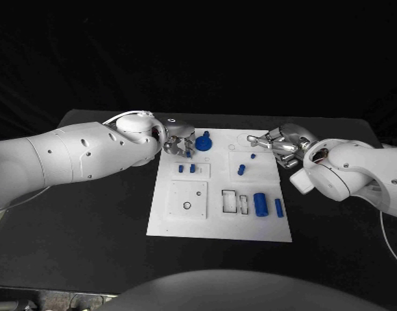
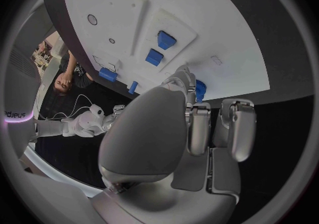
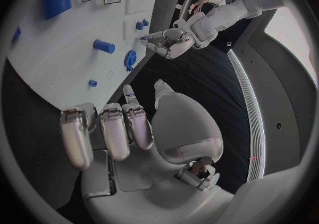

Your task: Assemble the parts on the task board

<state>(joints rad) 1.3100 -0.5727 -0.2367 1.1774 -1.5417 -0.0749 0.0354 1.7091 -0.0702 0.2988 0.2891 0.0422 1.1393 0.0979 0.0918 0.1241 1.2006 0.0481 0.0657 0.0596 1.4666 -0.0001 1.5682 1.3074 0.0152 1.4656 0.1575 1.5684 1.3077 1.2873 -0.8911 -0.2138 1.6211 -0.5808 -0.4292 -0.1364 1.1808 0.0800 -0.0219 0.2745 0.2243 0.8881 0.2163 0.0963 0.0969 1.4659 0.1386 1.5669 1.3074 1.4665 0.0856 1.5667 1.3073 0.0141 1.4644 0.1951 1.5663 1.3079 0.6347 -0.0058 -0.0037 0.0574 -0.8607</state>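
A black table (image 1: 86, 220) carries the scene, its dark top reaching past the white task board (image 1: 219, 228) on every side. The task board lies flat on the middle of the table, a long rectangle running from the far edge toward the near side, with bare black surface left and right of it.

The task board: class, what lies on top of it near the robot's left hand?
On the task board, a blue round part sits by the left hand; the fingers cover part of its edge.

Black table (image 1: 86, 220) under white plate; black backdrop (image 1: 198, 58) behind table.
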